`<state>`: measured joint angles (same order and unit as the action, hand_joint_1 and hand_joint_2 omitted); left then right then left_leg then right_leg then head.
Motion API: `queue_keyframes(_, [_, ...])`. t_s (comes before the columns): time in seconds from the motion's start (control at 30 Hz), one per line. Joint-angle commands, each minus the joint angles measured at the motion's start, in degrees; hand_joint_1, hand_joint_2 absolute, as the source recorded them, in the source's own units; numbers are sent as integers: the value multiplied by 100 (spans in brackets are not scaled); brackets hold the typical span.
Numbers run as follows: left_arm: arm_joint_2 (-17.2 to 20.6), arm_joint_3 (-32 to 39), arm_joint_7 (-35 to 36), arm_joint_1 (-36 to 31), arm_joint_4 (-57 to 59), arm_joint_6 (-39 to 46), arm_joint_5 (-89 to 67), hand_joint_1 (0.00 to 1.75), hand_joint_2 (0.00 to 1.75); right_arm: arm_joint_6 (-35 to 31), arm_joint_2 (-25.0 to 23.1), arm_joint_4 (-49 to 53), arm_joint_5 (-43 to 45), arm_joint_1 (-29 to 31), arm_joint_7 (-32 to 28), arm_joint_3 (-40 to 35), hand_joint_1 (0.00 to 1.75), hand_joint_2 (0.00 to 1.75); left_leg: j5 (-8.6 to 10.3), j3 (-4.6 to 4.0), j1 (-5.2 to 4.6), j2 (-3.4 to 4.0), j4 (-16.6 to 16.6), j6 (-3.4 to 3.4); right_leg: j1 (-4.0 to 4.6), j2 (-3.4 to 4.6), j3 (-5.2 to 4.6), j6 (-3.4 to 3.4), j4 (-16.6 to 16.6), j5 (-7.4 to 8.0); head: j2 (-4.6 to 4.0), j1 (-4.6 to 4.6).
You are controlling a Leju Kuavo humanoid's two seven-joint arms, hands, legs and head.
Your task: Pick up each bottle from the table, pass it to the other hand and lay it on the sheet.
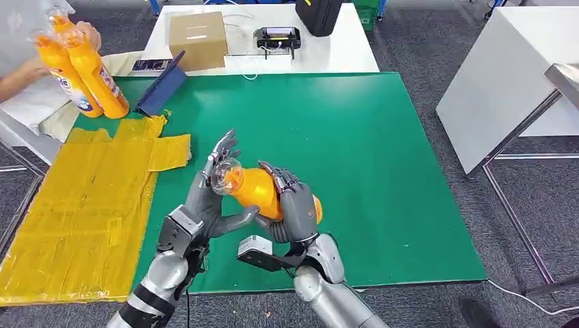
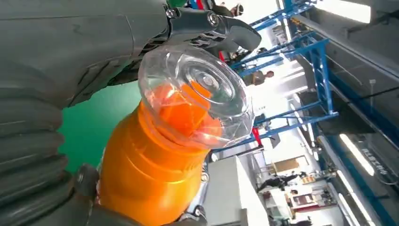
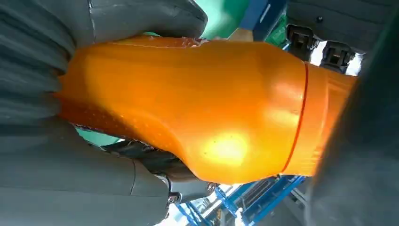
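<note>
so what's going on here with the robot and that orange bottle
The robot holds an orange bottle above the green mat, mid hand-over. Its right hand grips the body, while its left hand is at the end with the clear cap, thumb under the bottle. The yellow sheet to the left has no bottle on it yet. At the far left, a person's hand is at three more orange bottles.

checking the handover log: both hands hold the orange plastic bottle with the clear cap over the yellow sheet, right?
Not quite: the left hand and right hand hold the orange plastic bottle with the clear cap over the green mat, beside the yellow sheet, as the head view shows.
</note>
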<state>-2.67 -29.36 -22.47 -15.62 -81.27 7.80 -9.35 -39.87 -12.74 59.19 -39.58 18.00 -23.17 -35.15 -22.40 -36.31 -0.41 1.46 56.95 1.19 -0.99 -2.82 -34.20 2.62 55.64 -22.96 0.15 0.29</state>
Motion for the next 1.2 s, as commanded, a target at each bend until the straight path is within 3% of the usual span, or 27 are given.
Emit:
queue_keyframes(0.03, [-78,-243,139,-337,720,-115,18,0,175,-13,55,-253,-158,77,-125,-139,175,175,-8,25,9,-20,-3,-8,5,6,31,-9,-7,-11,0,2])
queue_keyframes(0.3, [-66,-226,195,-346,732,-336,226,0,175,-13,25,-294,-373,72,-73,-82,175,175,-13,27,11,-16,2,-9,6,15,33,-11,-5,-13,0,2])
queue_keyframes(0.5, [-113,59,426,-531,708,-1302,1630,0,175,-13,-188,-481,-1185,4,-172,178,175,175,-13,26,13,-20,2,-12,7,12,32,-13,-2,-15,0,4])
queue_keyframes(0.93, [-128,316,336,-458,51,-1440,2663,0,175,-13,-309,-941,-1439,66,-197,319,175,175,-12,21,14,-16,5,-11,8,12,27,-11,-3,-14,0,2])
queue_keyframes(0.97, [-125,302,348,-457,15,-1406,2644,16,175,-13,-310,-960,-1440,76,-193,321,175,175,-6,9,12,-10,4,-8,8,9,14,-8,-3,-7,0,2])
queue_keyframes(1.0, [-107,241,367,-448,-38,-1340,2570,134,175,-13,-322,-987,-1479,68,-176,350,175,175,-3,7,8,-10,1,-7,5,6,10,-7,-3,-5,0,2])
queue_keyframes(1.1, [-107,241,367,-448,-38,-1340,2570,134,175,-13,-322,-987,-1479,68,-176,350,175,175,-4,14,11,-18,-1,-9,6,0,19,-9,-6,-9,0,2])
queue_keyframes(1.13, [-103,170,310,-429,-37,-1296,2466,175,175,-13,-337,-1032,-1495,65,-156,330,175,175,-10,20,16,-27,4,-12,10,1,30,-12,-4,-15,0,4])
queue_keyframes(1.2, [-80,19,185,-398,-62,-1187,2210,175,175,-13,-331,-1052,-1537,77,-99,330,175,175,-5,12,11,-14,0,-9,7,5,17,-8,-6,-8,0,0])
